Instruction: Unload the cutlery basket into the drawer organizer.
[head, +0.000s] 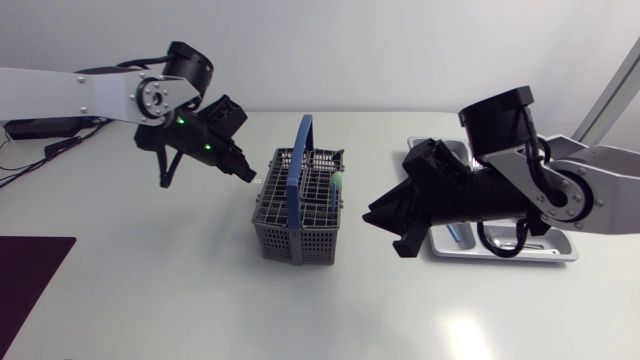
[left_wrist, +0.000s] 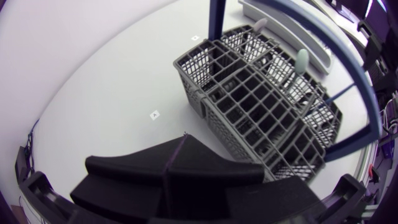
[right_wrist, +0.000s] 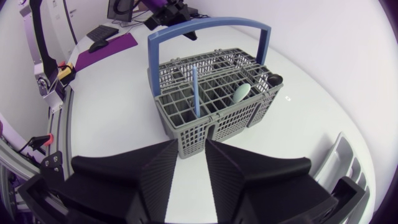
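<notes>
Hands first: the left hand hangs in the upper left of the frame, wedges pressed together on nothing, as its own wrist view shows, the tip just beside the left rim of the cutlery basket. Over on the right, the right hand sits low with its fingers apart, and in its wrist view the gap between them lines up with the basket just ahead. That grey basket stands mid-desk, blue handle upright. Inside it are a pale green utensil and a blue-handled utensil standing in the compartments. The drawer organizer lies at the right edge of the frame, partly under the right arm, something blue in it.
</notes>
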